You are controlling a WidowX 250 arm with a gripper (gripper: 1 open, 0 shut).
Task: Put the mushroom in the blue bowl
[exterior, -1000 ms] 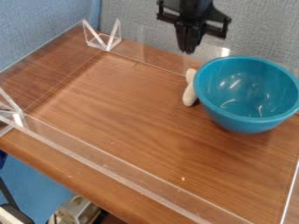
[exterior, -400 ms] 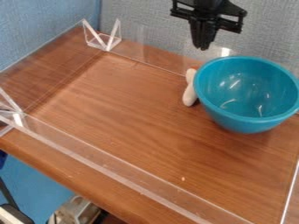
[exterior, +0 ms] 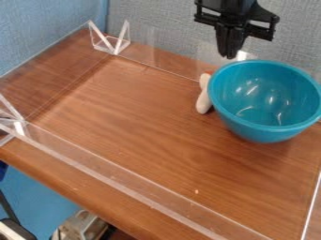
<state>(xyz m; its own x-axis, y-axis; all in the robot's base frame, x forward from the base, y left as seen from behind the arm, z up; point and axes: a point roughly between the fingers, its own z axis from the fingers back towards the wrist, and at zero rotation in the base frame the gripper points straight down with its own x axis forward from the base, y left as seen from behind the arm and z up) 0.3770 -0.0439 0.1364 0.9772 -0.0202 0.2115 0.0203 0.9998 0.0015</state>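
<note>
The bench (exterior: 138, 122) is a wooden top, brown and glossy, fenced by low clear plastic walls (exterior: 75, 159) along its edges. Behind its far edge stands a blue-grey backdrop (exterior: 51, 23). At the far left corner two small clear triangular brackets (exterior: 111, 40) prop the wall, and another bracket (exterior: 10, 117) sits at the left corner nearer the camera.

The bowl (exterior: 265, 100) is the largest thing on the bench: round, teal-blue, glossy, standing upright near the far right corner, close to the right edge. Its inside shows bright highlights and nothing lying in it that can be made out.

The arm comes down from the top of the picture above the bowl's far rim. It is black, pointing almost straight down, and its jaws (exterior: 234, 49) are closed tight together into a single narrow tip. They grip nothing that shows; the tip hangs in the air over the far rim of the bowl, apart from it.

The mushroom (exterior: 201, 95) is a small cream-white stubby piece lying on the bench just beside the bowl's left side, at or touching its outer wall, its long axis running from the far edge toward the camera. It is outside the bowl.
</note>
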